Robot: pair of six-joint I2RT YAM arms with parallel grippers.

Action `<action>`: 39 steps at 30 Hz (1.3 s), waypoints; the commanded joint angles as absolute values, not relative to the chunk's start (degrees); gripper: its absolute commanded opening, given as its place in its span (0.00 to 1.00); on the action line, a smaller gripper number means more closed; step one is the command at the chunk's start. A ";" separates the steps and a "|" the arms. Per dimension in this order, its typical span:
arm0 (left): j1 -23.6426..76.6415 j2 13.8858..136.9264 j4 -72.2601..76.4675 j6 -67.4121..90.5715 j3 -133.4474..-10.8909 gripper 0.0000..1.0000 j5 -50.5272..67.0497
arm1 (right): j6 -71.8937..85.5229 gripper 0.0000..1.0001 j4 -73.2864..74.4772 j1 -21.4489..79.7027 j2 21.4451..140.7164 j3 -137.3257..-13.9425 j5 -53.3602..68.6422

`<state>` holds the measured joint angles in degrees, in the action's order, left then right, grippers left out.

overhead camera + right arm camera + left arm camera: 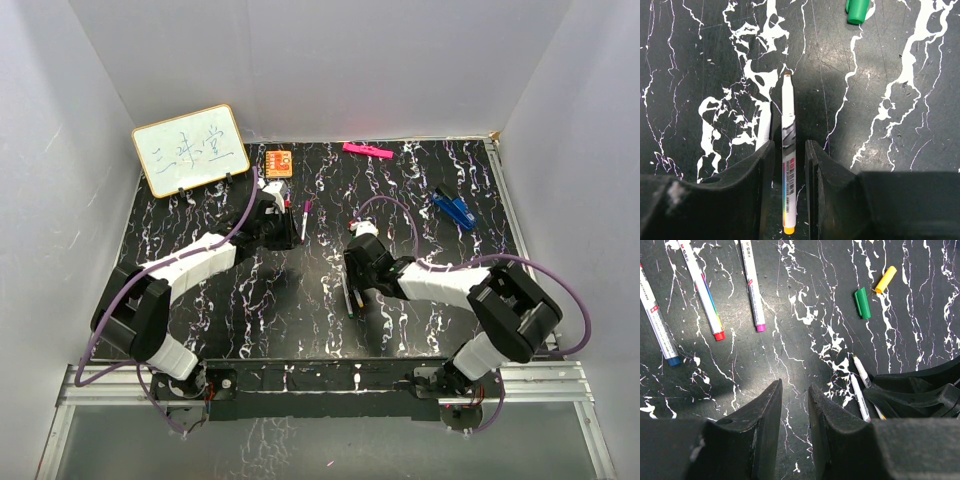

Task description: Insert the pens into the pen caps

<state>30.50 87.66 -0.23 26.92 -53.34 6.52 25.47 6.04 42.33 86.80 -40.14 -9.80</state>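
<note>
Pens: one uncapped pen [787,107] lies near the green cap [857,10], straddled by your right gripper [789,147] (narrow, not touching it); your left gripper [794,385] is narrowly parted, empty.

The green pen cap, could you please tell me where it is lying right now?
In the left wrist view the green pen cap lies toward the upper right, just left of the yellow cap and not touching it.

A lab test cell; white panel walls [300,60], aluminium rail [550,385], marbled tabletop [300,320].
</note>
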 commanded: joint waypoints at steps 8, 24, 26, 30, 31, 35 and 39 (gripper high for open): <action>30.63 87.10 0.43 27.55 -52.91 0.26 7.77 | 26.32 0.16 12.65 43.11 90.04 -45.37 -16.11; 30.67 87.49 0.70 27.69 -53.35 0.26 8.00 | 28.92 0.16 26.27 46.24 97.37 -47.25 -21.54; 30.67 87.48 0.54 27.69 -53.53 0.26 8.02 | 29.30 0.13 26.35 46.47 98.46 -47.43 -20.90; 30.67 87.53 0.22 27.56 -53.89 0.26 7.91 | 29.89 0.02 25.81 46.49 99.23 -47.59 -19.40; 30.65 87.59 0.14 27.47 -54.00 0.26 7.91 | 29.97 0.00 25.70 46.49 99.16 -47.72 -19.39; 30.65 87.91 0.00 27.18 -54.44 0.26 7.97 | 30.12 0.00 25.96 46.49 98.40 -49.33 -21.91; 30.63 88.21 -0.01 26.98 -54.62 0.26 8.32 | 29.01 0.00 26.19 46.49 97.04 -52.55 -25.75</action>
<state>30.50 87.88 -0.01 27.46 -53.34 6.94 29.08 19.59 46.15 95.15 -51.53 -23.64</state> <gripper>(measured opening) 0.264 0.083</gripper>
